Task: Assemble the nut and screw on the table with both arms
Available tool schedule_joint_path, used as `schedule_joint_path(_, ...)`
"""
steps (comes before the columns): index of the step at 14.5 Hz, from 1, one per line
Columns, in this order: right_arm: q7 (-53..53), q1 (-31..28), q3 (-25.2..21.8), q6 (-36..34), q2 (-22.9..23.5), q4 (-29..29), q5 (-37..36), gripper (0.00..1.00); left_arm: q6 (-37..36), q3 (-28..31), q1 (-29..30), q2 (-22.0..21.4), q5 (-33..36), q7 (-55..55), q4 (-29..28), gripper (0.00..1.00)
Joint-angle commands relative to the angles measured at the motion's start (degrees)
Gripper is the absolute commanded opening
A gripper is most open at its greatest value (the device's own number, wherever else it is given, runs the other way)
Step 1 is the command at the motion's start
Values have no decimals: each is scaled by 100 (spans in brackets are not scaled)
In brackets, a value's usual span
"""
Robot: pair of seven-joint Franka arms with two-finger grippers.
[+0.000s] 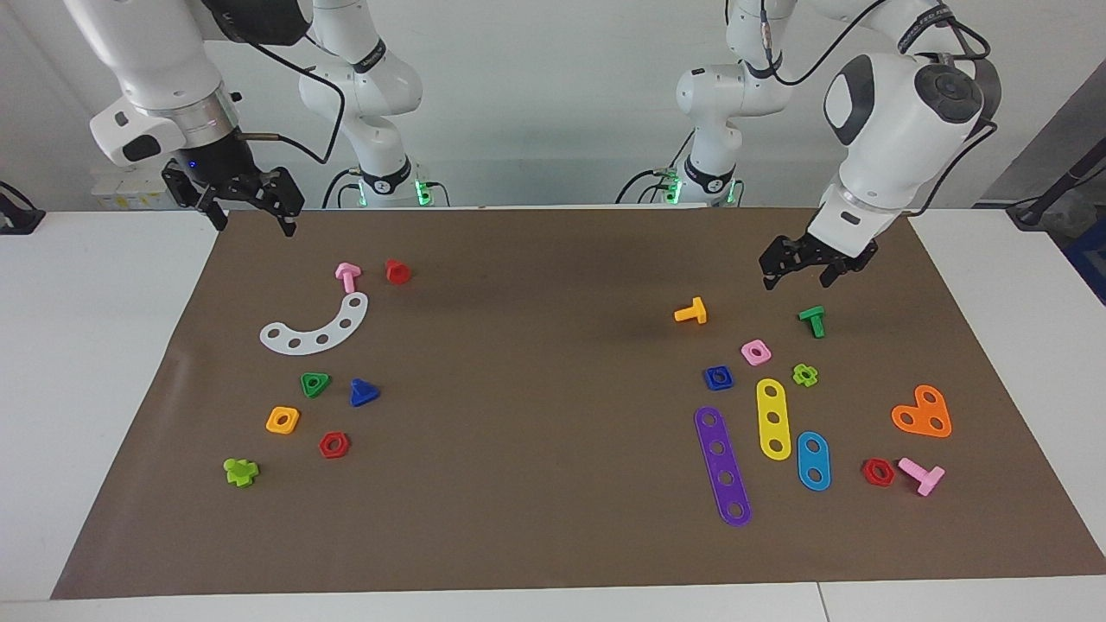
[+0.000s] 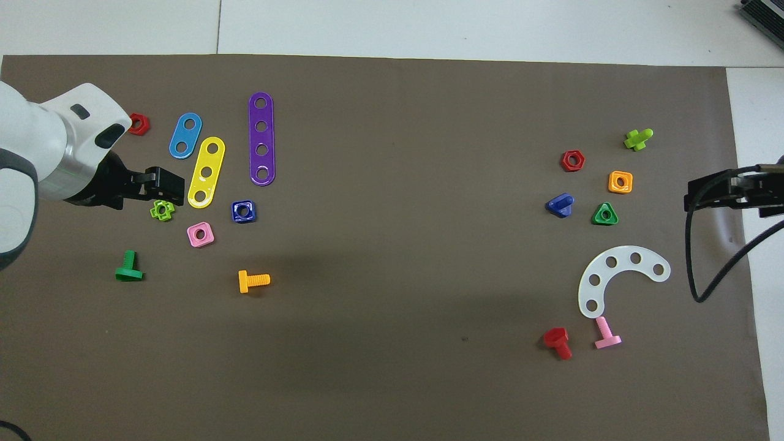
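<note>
The dark-blue square nut (image 1: 718,377) (image 2: 244,211) lies on the brown mat (image 1: 536,415) toward the left arm's end, beside a pink square nut (image 1: 756,352). The dark-blue screw (image 1: 363,393) (image 2: 560,204) with its triangular head lies toward the right arm's end, beside a green triangular nut (image 1: 315,384). My left gripper (image 1: 799,276) (image 2: 164,185) is open and empty, up in the air over the mat by a green bolt (image 1: 812,320). My right gripper (image 1: 252,223) (image 2: 695,191) is open and empty over the mat's edge, clear of the screw.
Around the nut lie purple (image 1: 723,466), yellow (image 1: 773,418) and blue (image 1: 813,460) strips, an orange bolt (image 1: 691,312) and an orange heart plate (image 1: 923,413). Around the screw lie a white curved strip (image 1: 318,328), an orange nut (image 1: 282,420), a red nut (image 1: 333,445) and a pink bolt (image 1: 347,276).
</note>
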Motion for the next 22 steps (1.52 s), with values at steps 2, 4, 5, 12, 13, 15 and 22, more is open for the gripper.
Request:
schedule_joint_path(2,38,-96,60,-27,16,35,96,100,97,90,-70,-2,-94,-72,-42,98)
schedule_joint_path(4,37,-96,60,-27,16,35,96,100,-17,90,-53,50,-94,-63,203,99)
schedule_joint_path(5,55,-96,60,-27,7,18,96,100,-183,99,-53,207,-94,-63,457,99)
schedule_joint_path(12,-6,-61,69,1271,-239,-1009,359,100,6,107,-88,333,-6,-98,454,98)
schedule_joint_path(13,-67,-52,69,1535,-248,-1246,412,100,235,107,-149,280,-6,-141,189,95)
schedule_joint_path(15,-365,-52,69,1931,-117,-1484,421,100,613,107,-298,288,-6,-343,-198,91)
schedule_joint_path(22,-613,194,86,4021,1183,-1968,430,100,2818,99,-509,384,-6,-476,-1718,86)
